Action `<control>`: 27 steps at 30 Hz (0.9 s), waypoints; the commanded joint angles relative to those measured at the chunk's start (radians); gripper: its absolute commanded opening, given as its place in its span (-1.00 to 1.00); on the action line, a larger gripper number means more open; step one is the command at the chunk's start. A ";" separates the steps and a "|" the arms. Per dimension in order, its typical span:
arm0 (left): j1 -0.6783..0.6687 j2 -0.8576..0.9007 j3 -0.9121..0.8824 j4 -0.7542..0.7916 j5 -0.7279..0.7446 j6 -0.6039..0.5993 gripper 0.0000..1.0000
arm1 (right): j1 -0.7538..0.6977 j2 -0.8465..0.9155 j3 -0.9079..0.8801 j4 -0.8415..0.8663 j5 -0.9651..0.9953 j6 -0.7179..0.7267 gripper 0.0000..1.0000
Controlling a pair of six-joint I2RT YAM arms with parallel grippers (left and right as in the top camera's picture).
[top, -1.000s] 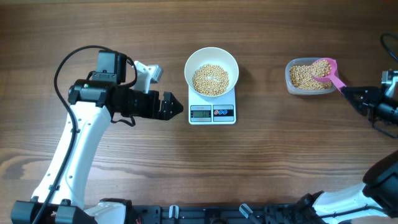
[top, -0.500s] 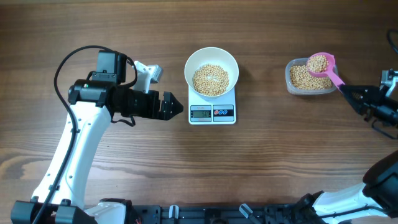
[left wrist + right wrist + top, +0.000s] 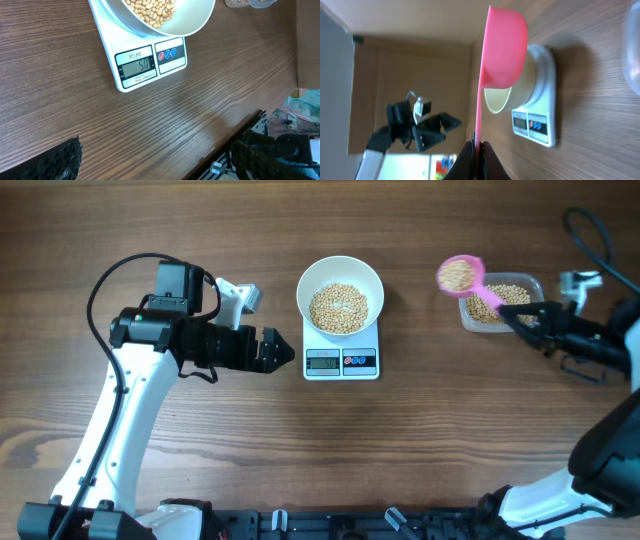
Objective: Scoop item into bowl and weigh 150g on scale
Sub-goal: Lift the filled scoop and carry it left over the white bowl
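Two lots of small round tan beans noted at rest: one heap in the bowl, another in the tub; a third load sits in the scoop. Bowl is round, white, smooth-sided, seated on the scale, a flat white square unit w/ grey display and three red and blue buttons at its front edge; display reads 50 in the left wrist view. Scoop is pink plastic: round cup, thin flat handle. Tub is clear plastic, rounded-rectangular. Table is brown wood-grain. Right gripper is clamped tight on the end of the scoop handle, approx. over the tub; the cup is held about level in the air, filled w/ beans, between tub and bowl, nearer the tub. Left gripper is spread fully wide w/ nothing in it, just beside the scale's left front corner, but well above it. The bowl's beans lie ahead of and outside its jaws; the scooped beans sit out past the right jaws at the handle's far end.
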 commanded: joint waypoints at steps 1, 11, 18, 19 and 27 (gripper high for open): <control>0.004 0.000 -0.010 0.002 0.018 0.023 1.00 | 0.097 0.014 -0.006 -0.001 -0.056 -0.028 -0.91; 0.004 0.000 -0.010 0.002 0.019 0.023 1.00 | 0.323 0.014 0.049 0.039 -0.055 -0.008 -0.91; 0.004 0.000 -0.010 0.002 0.019 0.023 1.00 | 0.434 0.005 0.069 0.309 0.067 0.301 -0.91; 0.004 0.000 -0.010 0.002 0.019 0.023 1.00 | 0.449 -0.001 0.069 0.357 0.098 0.348 -0.91; 0.005 0.000 -0.010 0.002 0.019 0.023 1.00 | 0.542 -0.124 0.069 0.578 0.370 0.485 -0.91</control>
